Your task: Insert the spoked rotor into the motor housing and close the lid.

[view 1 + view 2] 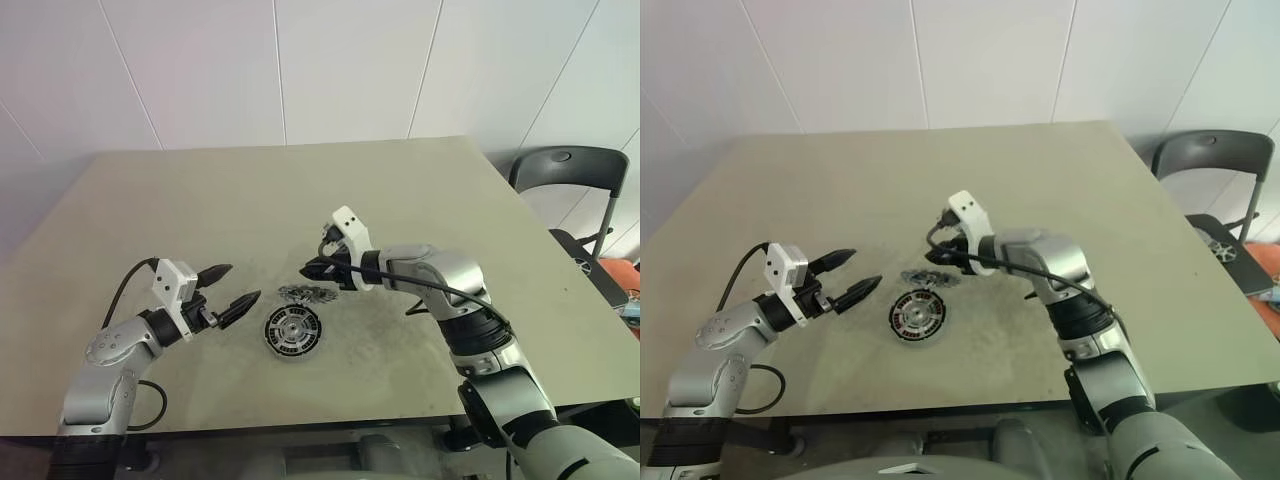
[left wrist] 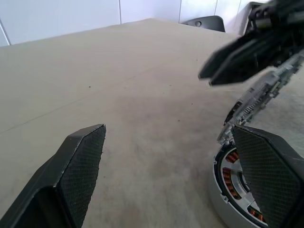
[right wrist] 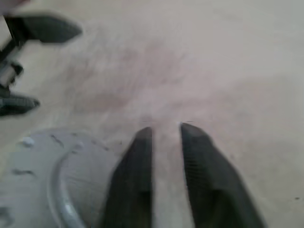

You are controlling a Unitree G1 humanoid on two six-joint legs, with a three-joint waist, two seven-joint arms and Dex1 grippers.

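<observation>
Copper-wound motor housing (image 1: pixel 293 331) was left flat near the tabletop's (image 1: pixel 200 200) front edge; right gripper (image 1: pixel 312 270), fingers nearly together and empty, was poised just behind the raised, open lid; left gripper (image 1: pixel 232 290) was held wide apart.

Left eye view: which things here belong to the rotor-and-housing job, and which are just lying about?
Job:
motor housing
spoked rotor, in the housing
open lid, just beyond the housing
table they lie on

Lying about:
black chair past the table's far right corner
orange object at the right edge
</observation>
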